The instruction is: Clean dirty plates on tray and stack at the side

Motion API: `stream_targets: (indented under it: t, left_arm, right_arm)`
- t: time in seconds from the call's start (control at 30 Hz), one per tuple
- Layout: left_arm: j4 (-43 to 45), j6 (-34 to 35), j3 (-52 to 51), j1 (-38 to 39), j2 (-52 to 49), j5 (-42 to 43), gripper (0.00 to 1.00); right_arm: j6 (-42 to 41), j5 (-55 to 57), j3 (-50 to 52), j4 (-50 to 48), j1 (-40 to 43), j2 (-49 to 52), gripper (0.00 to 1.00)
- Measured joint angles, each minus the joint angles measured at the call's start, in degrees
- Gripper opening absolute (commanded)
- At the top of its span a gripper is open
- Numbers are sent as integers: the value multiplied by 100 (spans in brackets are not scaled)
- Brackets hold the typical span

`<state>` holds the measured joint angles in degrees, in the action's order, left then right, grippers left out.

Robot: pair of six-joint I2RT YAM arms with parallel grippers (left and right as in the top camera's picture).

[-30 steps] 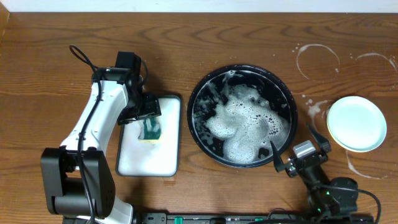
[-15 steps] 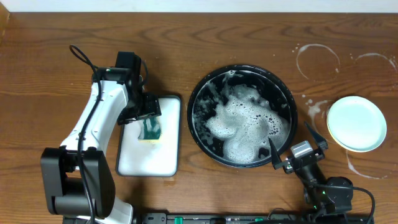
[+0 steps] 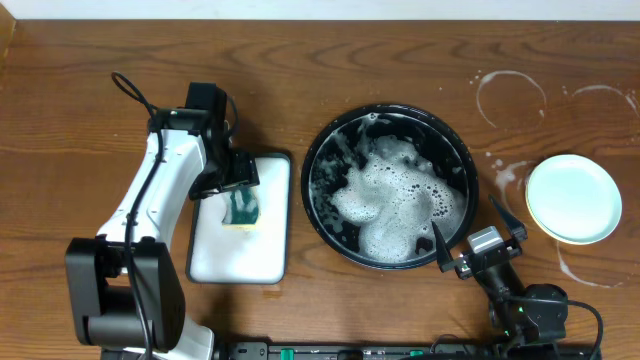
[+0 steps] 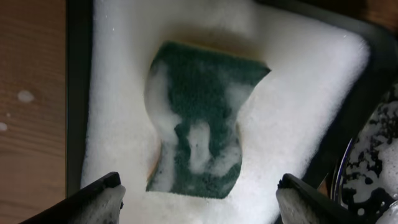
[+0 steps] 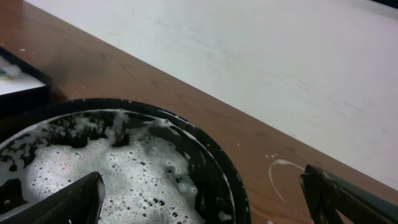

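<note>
White rectangular tray point(image 3: 236, 255) with a dark rim sat in the left half of the overhead view, long side running front to back. Its inside surface looked white and foamy. Green sponge point(image 4: 199, 118) lay flat in the tray's far end, clear of the rim on every side, streaked with white suds. It had a waisted outline with one corner cut at an angle, and a thin yellowish layer showing under one edge. Plain white wall point(image 5: 249, 56) filled the background in the right wrist view.
</note>
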<state>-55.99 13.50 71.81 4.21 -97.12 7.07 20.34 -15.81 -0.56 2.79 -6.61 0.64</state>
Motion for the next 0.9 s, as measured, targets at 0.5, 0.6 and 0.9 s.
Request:
stream_targets:
  t: [0.5,0.6,0.9]
  left_arm:
    - [903,-61,-1563,686,3939,-306,81]
    - [1967,-216,-2271,542,5053,-356,81]
    - [3528,-350,-4524,-122,7945,-385,81]
  right_arm:
    - [2,-2,0,-4,0,-2,99]
    - [2,-2,0,-7,0,-2,99]
    - [0,0,0,-7,0,-2,99]
